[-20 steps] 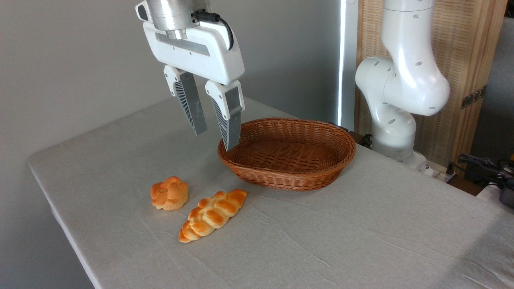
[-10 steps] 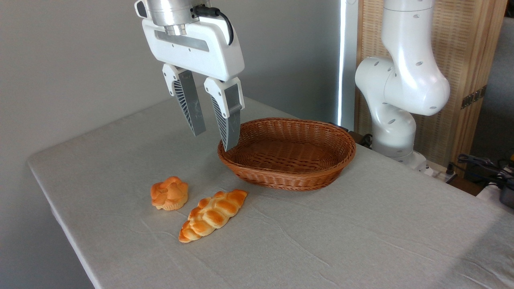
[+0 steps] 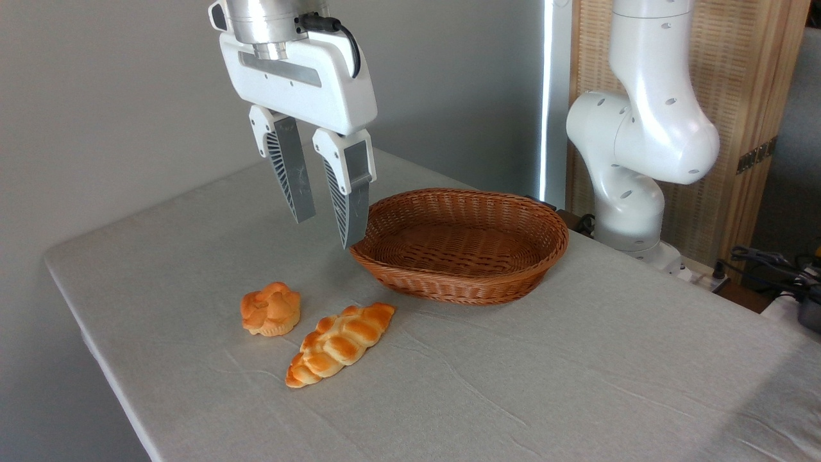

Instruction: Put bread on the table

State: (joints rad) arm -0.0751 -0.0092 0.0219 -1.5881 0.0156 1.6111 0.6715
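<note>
The braided golden bread (image 3: 340, 344) lies flat on the grey-clothed table (image 3: 577, 385), in front of the wicker basket and apart from it. My gripper (image 3: 325, 230) hangs in the air above and behind the loaf, just left of the basket's near-left rim. Its two grey fingers (image 3: 292, 179) are spread apart with nothing between them. Nothing touches the bread.
A brown oval wicker basket (image 3: 507, 282) stands empty behind the loaf. A small round flower-shaped bun (image 3: 270, 309) sits just left of the loaf. The arm's white base (image 3: 632, 160) rises at the table's far right edge. Cables lie at the far right.
The gripper has drifted left, away from the basket rim, still open. The bread, bun and basket have not moved.
</note>
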